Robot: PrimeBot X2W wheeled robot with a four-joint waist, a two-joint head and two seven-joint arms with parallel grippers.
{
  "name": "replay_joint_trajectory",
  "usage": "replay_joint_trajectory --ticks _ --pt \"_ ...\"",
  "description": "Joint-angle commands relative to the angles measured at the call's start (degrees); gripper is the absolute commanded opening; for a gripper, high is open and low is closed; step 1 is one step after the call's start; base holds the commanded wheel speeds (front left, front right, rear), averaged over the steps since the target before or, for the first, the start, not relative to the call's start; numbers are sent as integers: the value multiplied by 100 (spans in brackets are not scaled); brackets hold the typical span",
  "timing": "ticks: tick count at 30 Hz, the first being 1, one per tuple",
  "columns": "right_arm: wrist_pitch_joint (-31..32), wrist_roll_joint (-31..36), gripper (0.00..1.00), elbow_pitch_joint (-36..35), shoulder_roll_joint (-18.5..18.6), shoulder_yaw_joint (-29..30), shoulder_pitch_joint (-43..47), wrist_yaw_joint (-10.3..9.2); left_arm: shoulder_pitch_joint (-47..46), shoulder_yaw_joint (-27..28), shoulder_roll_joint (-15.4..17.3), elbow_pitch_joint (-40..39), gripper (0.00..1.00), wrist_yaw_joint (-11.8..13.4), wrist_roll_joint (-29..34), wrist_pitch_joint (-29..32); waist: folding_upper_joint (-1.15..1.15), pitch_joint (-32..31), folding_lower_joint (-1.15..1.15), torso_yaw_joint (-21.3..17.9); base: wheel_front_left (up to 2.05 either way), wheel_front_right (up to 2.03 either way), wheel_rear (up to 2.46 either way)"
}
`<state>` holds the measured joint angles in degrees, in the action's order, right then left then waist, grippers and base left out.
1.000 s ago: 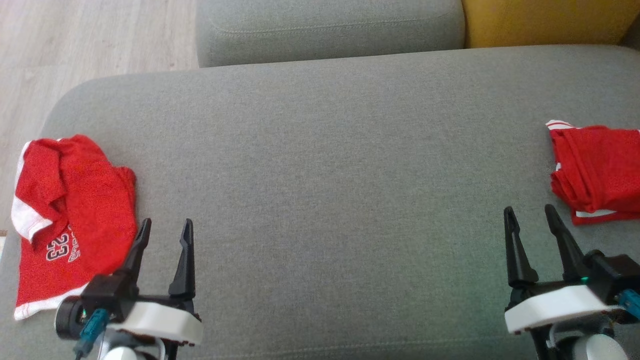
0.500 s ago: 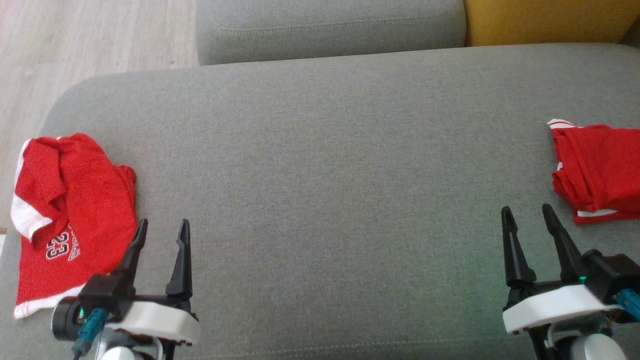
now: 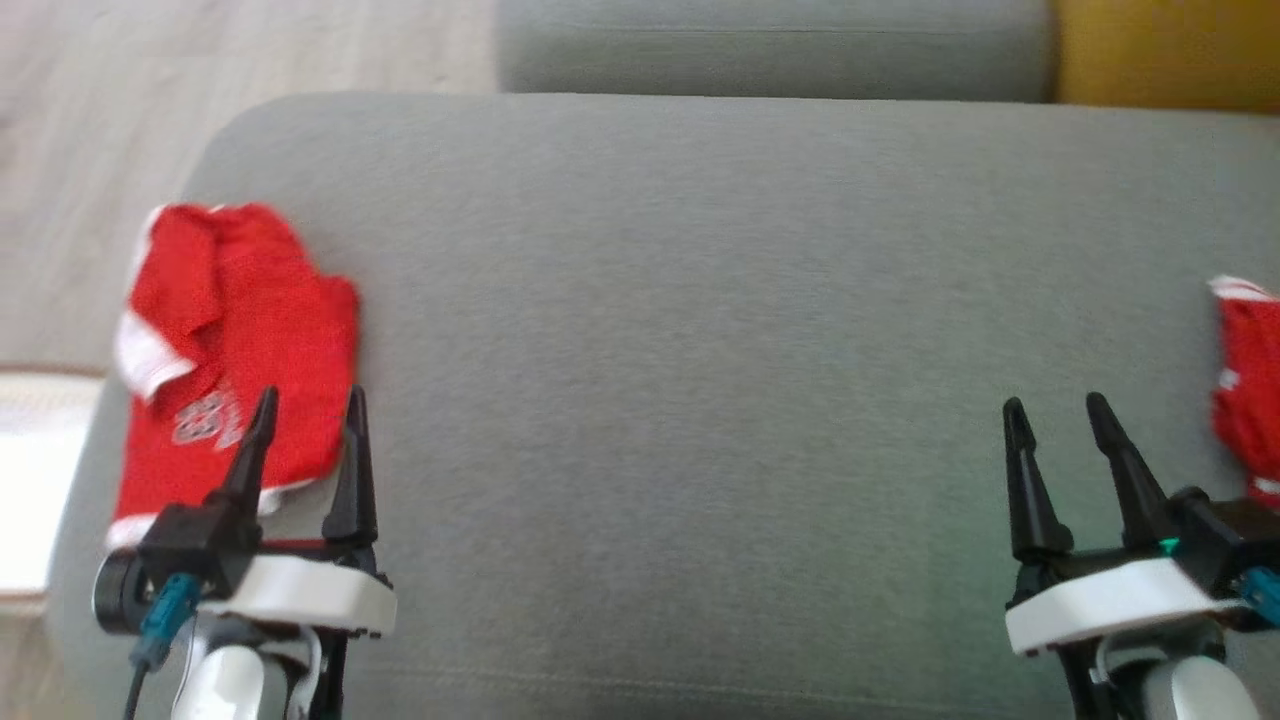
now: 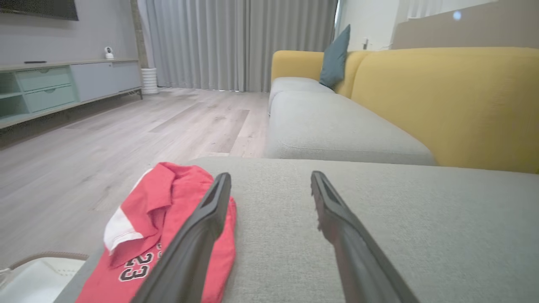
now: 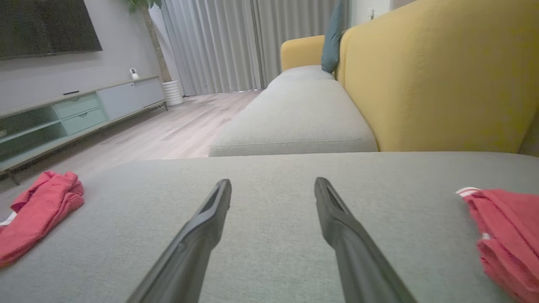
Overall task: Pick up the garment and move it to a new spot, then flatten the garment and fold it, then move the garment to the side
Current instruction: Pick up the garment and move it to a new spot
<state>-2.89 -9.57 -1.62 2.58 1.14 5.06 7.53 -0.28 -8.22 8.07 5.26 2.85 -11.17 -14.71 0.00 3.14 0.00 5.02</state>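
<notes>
My head camera had swung left since the earlier frame, so everything sat further right in the head view. At the far left of the grey sofa cushion (image 3: pixel 680 350) lay the crumpled red jersey (image 3: pixel 230 330), white trim showing. My left gripper (image 3: pixel 308 402) hung spread apart and empty, its tips over the jersey's near right edge. My right gripper (image 3: pixel 1055 410) was likewise wide and empty, near a folded red garment (image 3: pixel 1245 380) at the right edge.
</notes>
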Motion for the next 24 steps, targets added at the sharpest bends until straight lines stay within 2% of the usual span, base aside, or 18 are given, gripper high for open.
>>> replay_joint_trajectory --ticks 1,4,5,12,24 --pt "44 -6 100 -272 30 -172 -363 -4 -358 267 6 -172 100 43 14 -29 0 66 0 461 0 0 0" --pt "66 -3 100 -272 30 -170 -418 -4 -464 305 -47 -137 100 66 27 -29 0 72 0 779 0 0 0" --pt "66 -3 100 -272 30 -170 -418 -4 -464 305 -47 -137 100 66 27 -29 0 72 0 779 0 0 0" --pt "134 90 100 -258 30 -221 -515 -4 -631 336 -123 -77 100 -45 99 -29 0 81 0 1367 0 0 0" --pt "212 115 100 -287 30 -245 -537 -4 -620 569 -256 -156 100 -232 214 -29 0 90 0 1764 0 0 0"
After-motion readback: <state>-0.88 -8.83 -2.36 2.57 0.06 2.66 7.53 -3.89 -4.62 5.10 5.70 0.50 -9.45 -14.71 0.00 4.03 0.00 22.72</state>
